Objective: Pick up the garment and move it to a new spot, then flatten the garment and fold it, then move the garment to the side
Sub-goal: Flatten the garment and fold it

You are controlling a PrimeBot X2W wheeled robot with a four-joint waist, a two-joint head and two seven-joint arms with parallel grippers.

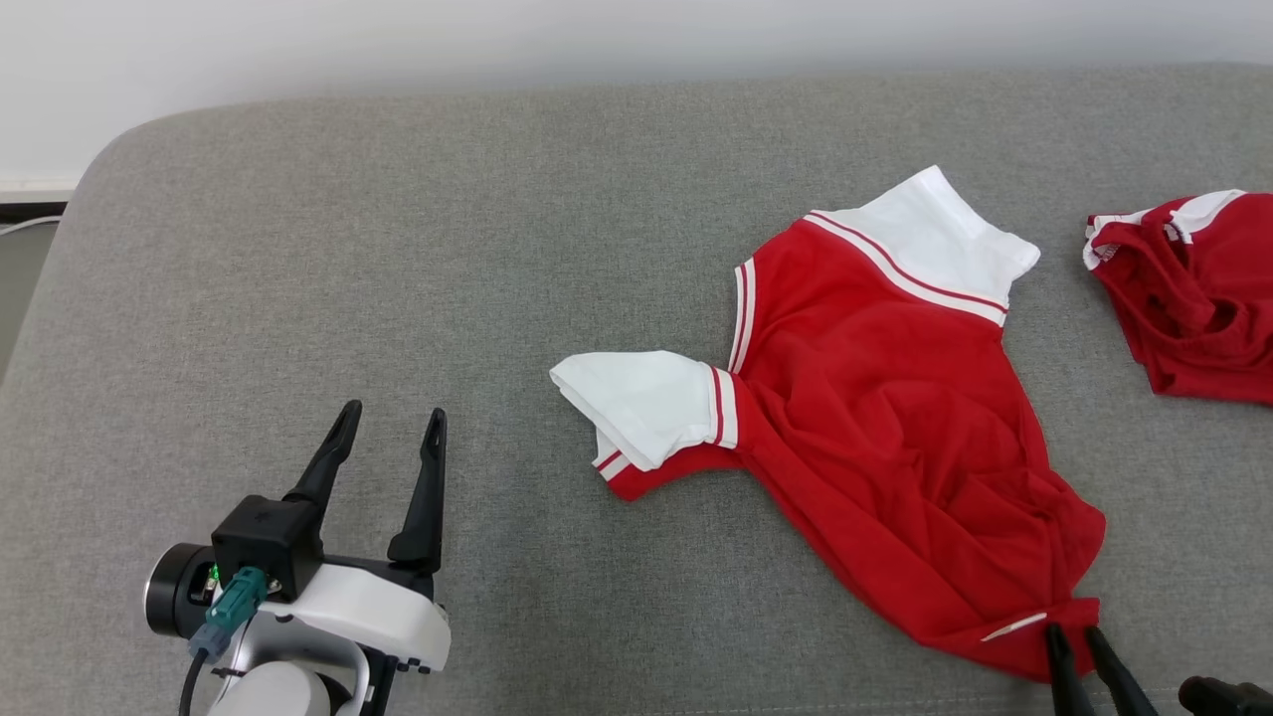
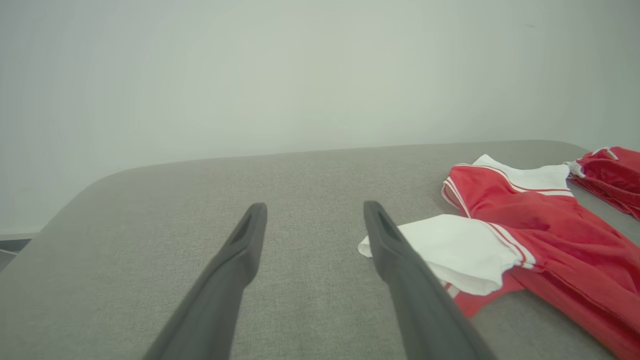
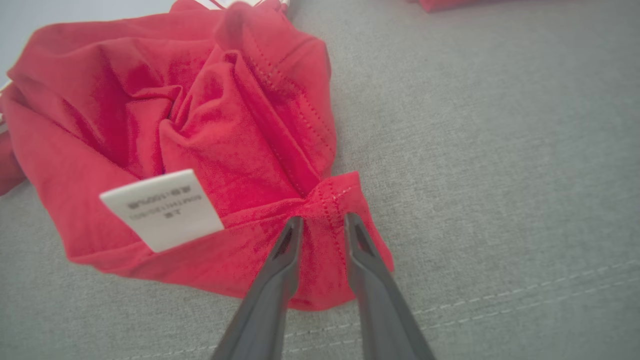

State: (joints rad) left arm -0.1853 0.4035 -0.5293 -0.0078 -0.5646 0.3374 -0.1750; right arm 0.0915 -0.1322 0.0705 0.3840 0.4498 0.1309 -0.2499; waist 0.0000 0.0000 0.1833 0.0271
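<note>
Your right gripper (image 3: 322, 220): nearly closed, hem corner of red jersey (image 1: 875, 418) loose between opening tips, let go. Rest of jersey lies crumpled ahead and left of it on grey cushion (image 1: 298, 249). Your left gripper (image 1: 393, 418): wide open, empty, white sleeve (image 1: 646, 403) off to its right, apart. Judgement: grip on hem just ending; flattening, folding, setting aside all remain.

Soft, matt red cloth garment (image 1: 875, 418), creased, with white cloth sleeves. At its 5 o'clock, a smooth white label (image 3: 162, 210). Beneath, a grey cushion (image 1: 398, 249) of coarse woven fabric. Left gripper (image 1: 393, 410) fingers are matt dark plastic.
</note>
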